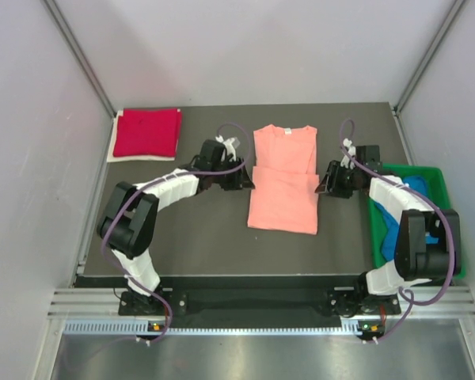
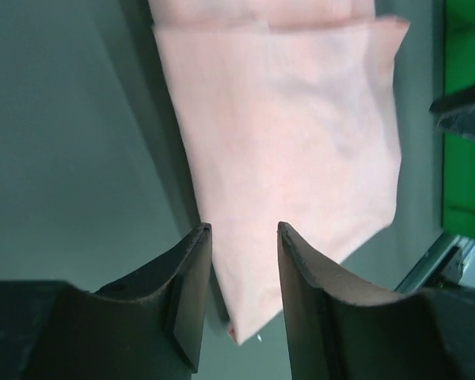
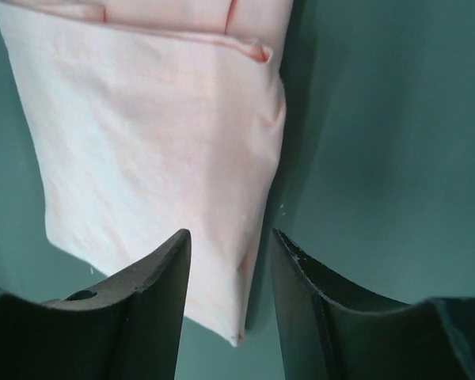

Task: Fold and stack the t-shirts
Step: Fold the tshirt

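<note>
The dark grey flat worktop (image 1: 198, 237) has a salmon-pink soft cotton t-shirt (image 1: 283, 186) lying in its middle. The shirt's collar points to the far edge. Its lower half is folded up over itself, so a straight fold line runs across it.

The left gripper (image 1: 248, 180) sits just beside the shirt's left edge. The right gripper (image 1: 322, 184) sits just beside its right edge. There is bare worktop between the shirt and the near edge, and more on the left side.

A crimson-red t-shirt (image 1: 146, 132) is folded into a neat square at the far left corner. It lies on a thin white sheet (image 1: 115, 150). A green plastic tray (image 1: 439, 178) stands along the right edge, and a bright blue t-shirt (image 1: 386, 231) lies crumpled inside it. The right arm hides part of it.

Only the top view shows the red and blue shirts. The left wrist view shows its black fingers (image 2: 191, 273) apart, with nothing pinched between them, and a corner of the pink shirt lies flat below the gap. The right wrist view shows its fingers (image 3: 165, 277) apart too, over the shirt's other near corner. Up close the cloth looks smooth and soft, with a small curl at the folded edge.
</note>
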